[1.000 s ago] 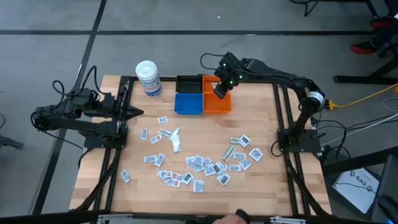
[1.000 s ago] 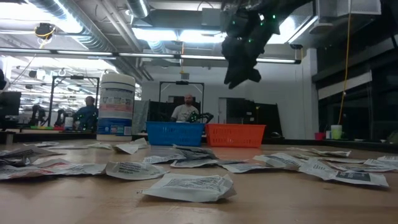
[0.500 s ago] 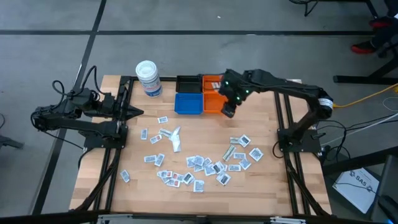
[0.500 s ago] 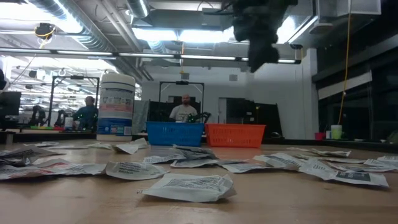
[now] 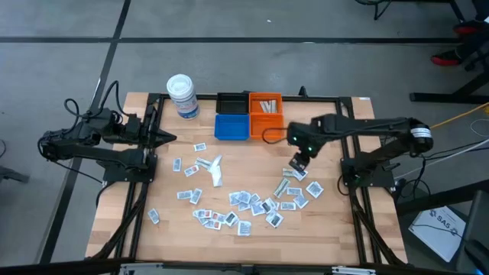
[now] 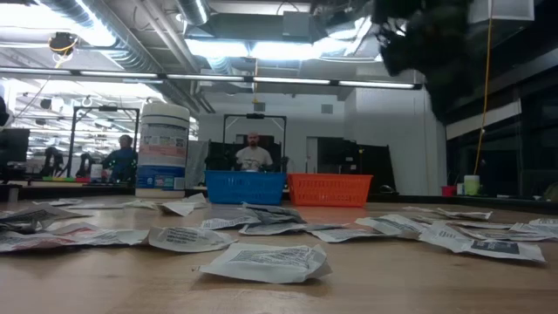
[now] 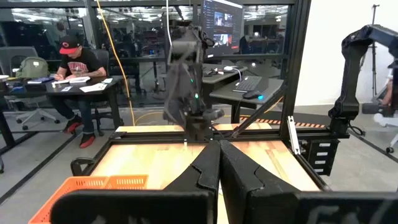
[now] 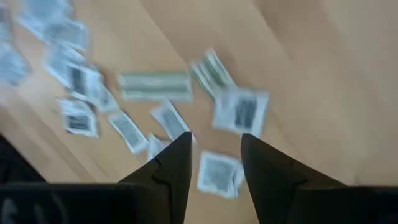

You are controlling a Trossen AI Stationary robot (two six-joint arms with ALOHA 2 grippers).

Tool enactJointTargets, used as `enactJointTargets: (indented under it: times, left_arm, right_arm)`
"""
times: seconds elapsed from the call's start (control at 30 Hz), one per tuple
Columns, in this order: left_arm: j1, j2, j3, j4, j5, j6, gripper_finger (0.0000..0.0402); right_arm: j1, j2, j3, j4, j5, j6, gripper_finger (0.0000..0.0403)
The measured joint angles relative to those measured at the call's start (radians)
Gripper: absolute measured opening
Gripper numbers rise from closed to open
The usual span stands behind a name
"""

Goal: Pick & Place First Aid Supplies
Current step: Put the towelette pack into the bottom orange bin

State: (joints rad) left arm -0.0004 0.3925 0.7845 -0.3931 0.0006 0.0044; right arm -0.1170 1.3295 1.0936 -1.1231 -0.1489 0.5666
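The right tool [image 5: 299,163] hung open and empty over the sachets [image 5: 252,203] scattered on the table [image 5: 328,221], its arm stretched leftward, while the left tool [image 5: 166,138], shut, waited at the table's left edge.

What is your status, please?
Right gripper open, empty, over sachets. Left gripper shut, parked at the table's left edge. Nothing in the way.

No legible text on anything.
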Motion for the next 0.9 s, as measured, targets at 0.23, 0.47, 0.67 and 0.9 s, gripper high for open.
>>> enactJointTargets:
  times: [0.23,0.47,0.67,0.9]
  left_arm:
    - [0.000,0.000,0.000,0.000,0.000,0.000,0.0004]
    - [0.000,0.000,0.000,0.000,0.000,-0.001,0.0004]
    - [0.000,0.000,0.000,0.000,0.000,0.000,0.0004]
    - [0.000,0.000,0.000,0.000,0.000,0.000,0.0004]
  right_arm:
    - [0.031,-0.100,-0.223,0.066,0.026,0.182,0.0139]
    - [0.030,-0.132,-0.391,0.222,0.025,0.289,0.0139]
    - [0.030,-0.131,-0.497,0.370,0.025,0.336,0.0139]
    - [0.030,-0.130,-0.562,0.467,0.026,0.346,0.0139]
